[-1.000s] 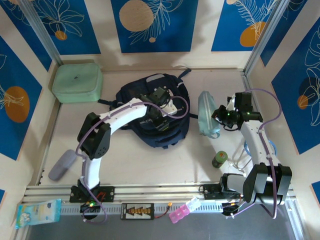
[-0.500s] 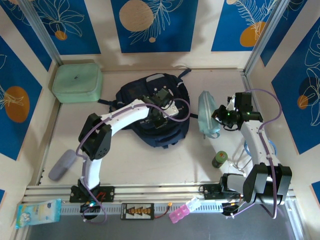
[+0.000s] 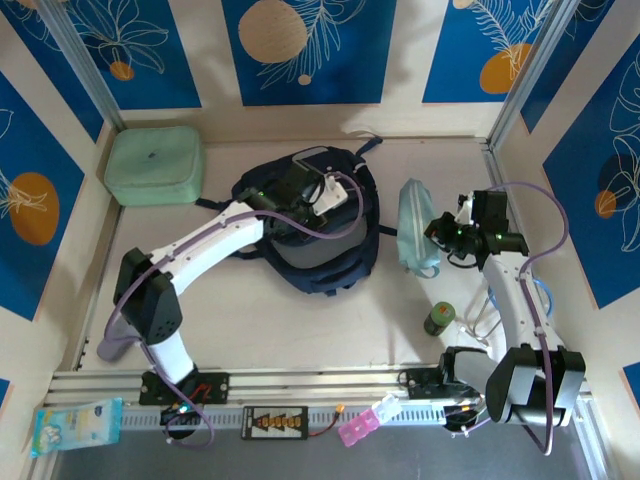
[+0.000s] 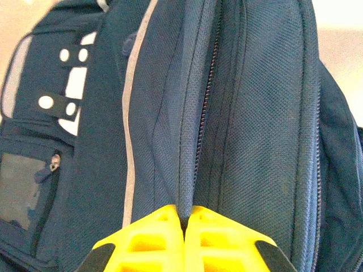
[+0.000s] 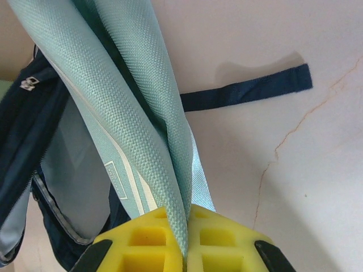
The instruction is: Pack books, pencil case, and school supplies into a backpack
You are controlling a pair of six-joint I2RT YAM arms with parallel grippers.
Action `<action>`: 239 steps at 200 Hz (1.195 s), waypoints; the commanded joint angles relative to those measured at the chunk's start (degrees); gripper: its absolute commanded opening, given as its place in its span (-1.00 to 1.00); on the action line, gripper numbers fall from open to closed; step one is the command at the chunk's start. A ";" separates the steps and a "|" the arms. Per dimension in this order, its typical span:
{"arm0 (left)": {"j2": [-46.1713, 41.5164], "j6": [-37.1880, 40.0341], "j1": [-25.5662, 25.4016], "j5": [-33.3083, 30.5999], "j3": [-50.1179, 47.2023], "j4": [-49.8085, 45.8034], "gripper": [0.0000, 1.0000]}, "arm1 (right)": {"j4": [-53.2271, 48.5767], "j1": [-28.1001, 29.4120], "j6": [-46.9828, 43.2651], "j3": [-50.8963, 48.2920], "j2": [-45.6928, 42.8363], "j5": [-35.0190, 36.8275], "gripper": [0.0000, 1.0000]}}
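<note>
The navy backpack (image 3: 318, 250) lies in the middle of the table. My left gripper (image 3: 325, 200) sits over its upper part; in the left wrist view it (image 4: 184, 215) is shut on a ridge of the backpack's fabric (image 4: 195, 141) beside a closed zipper. To the right of the bag the pale-blue pencil case (image 3: 412, 228) hangs upright, and my right gripper (image 3: 438, 236) is shut on its edge. In the right wrist view the yellow pads (image 5: 159, 238) pinch the woven pouch (image 5: 130, 113). The books are out of view.
A mint-green boxy case (image 3: 155, 165) stands at the back left. A small green bottle (image 3: 438, 319) stands near the right arm. A grey flat object (image 3: 122, 333) lies front left. A loose backpack strap (image 5: 249, 88) trails on the table behind the pouch.
My left gripper has shut on the backpack's fabric and shifted toward the bag's upper part, its elbow swinging out to the left. The right arm still holds the pencil case in place.
</note>
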 commanded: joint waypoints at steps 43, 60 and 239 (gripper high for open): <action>-4.33 -8.48 -0.35 4.67 6.69 6.91 -1.00 | 0.36 8.88 9.91 -2.16 -1.90 -8.86 -1.00; -4.32 -9.53 -0.35 4.76 8.06 7.72 -1.00 | 2.63 13.50 15.89 -3.30 -2.17 -9.97 -1.00; -2.23 -14.22 -0.31 7.61 12.37 7.48 -1.00 | 30.73 29.58 47.64 8.88 29.03 9.07 -1.00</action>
